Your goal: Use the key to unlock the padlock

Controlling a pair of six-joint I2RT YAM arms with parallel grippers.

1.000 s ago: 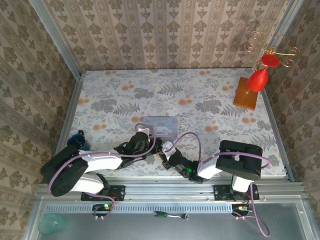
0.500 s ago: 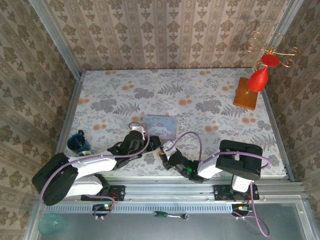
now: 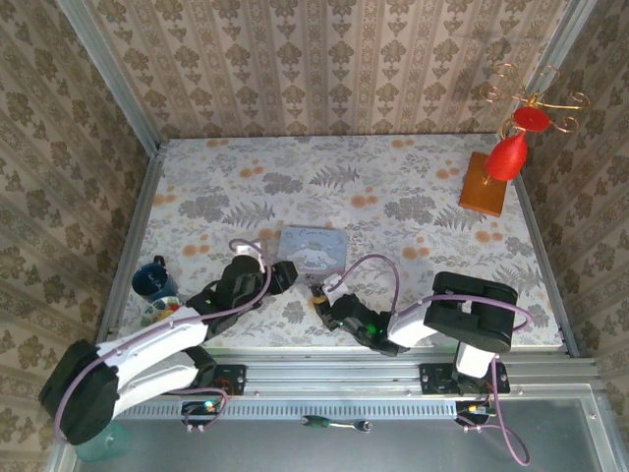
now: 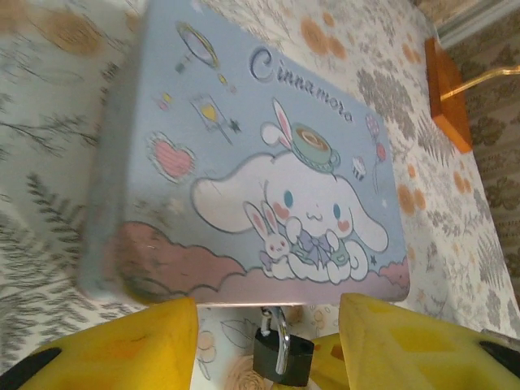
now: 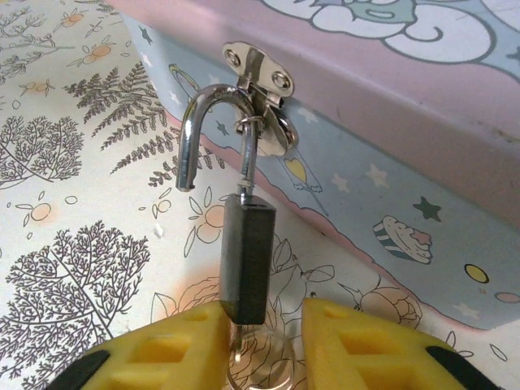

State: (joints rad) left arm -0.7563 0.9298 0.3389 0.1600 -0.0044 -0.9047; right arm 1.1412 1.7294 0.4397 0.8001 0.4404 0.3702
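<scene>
Your right pincer (image 5: 262,325) sat low at the bottom of the padlock (image 5: 248,256), with one yellow finger on each side of the dark block. I could not tell if it was pinching anything or just sitting close. Your left pincer (image 4: 268,313) was wide open and held nothing, and it pointed at the tin (image 4: 244,162). The padlock hung from the little metal clasp (image 5: 258,69) on the front of the tin, just above the counter (image 5: 73,268). One leg of its silver loop (image 5: 189,142) ended in the air, out of the block. So I think the lock had already popped open and the turning step was done or nearly done. Next you would need to let go gently, or slip the loop off the clasp. The key was hard to see. A shiny ring (image 5: 260,357) peeked out under the block between the fingers, and the key was likely hidden there.
</scene>
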